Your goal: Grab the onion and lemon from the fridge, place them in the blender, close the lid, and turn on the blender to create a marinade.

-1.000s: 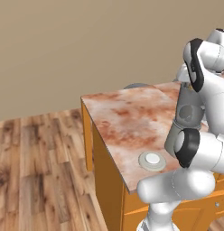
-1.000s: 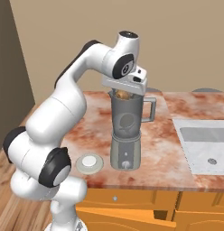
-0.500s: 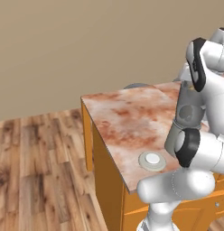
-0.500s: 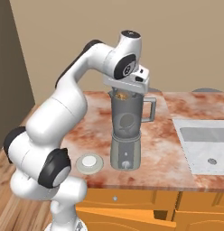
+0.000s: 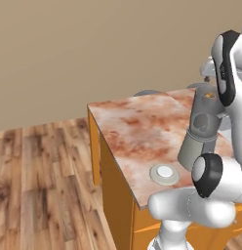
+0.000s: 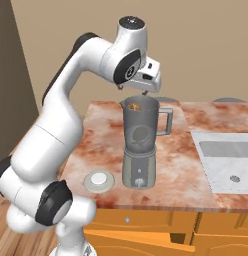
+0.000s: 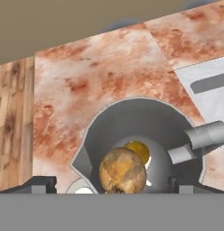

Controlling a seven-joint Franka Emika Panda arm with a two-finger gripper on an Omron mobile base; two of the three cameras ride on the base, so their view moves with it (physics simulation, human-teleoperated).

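Tan onion point(image 7: 122, 170) and lemon point(image 7: 137, 150) inside blender point(image 6: 140, 145); gripper point(image 7: 111, 184) spread wide above rim.

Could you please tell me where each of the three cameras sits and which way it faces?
Left base view: behind the arm's left, looking down over the counter; white arm at right, lid near it.
Right base view: behind the arm's right, facing the blender; arm rises from lower left.
Hand view: on the hand, looking down into the jar at the onion and lemon.
Both base views share blender and lid.
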